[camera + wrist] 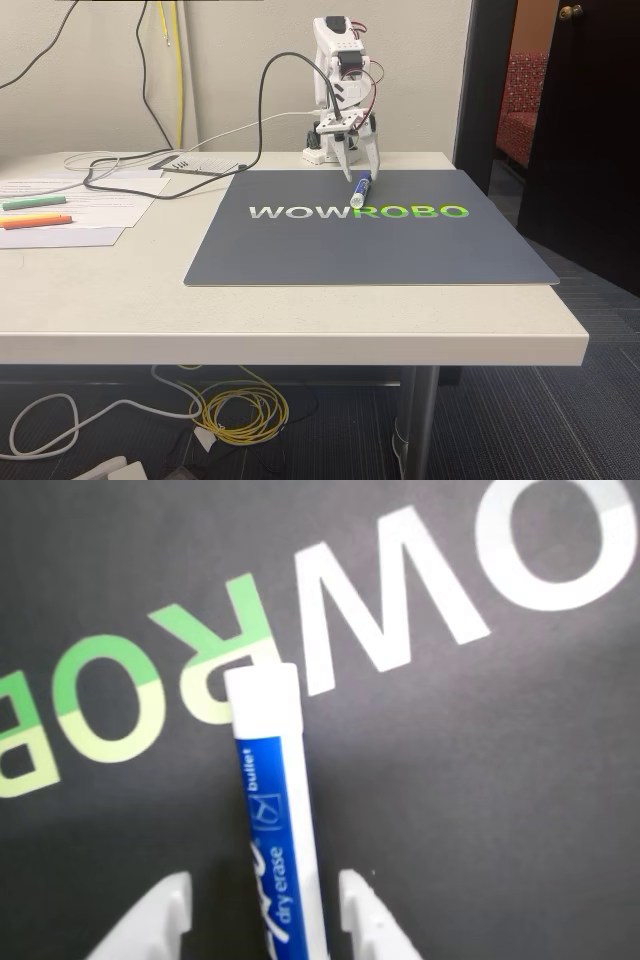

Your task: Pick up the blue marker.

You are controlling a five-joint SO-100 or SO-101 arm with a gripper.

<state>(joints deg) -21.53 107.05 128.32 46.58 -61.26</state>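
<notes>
The blue marker (272,820) lies on the dark mat (400,250) at the "WOWROBO" lettering, between the spread, non-contacting fingers of the pincer (262,920). Centre both fingers on the barrel, close fully, then lift vertically. The wrist view cuts off the marker's near end; finger-to-mat clearance cannot be determined.

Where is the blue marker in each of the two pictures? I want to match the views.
Fixed view: the blue marker lies at the far edge of the dark mat, under the tool, just above the green "R".
Wrist view: it runs up from the bottom edge at centre, between the two white fingers.
Shared landmark: the WOWROBO lettering.
</notes>
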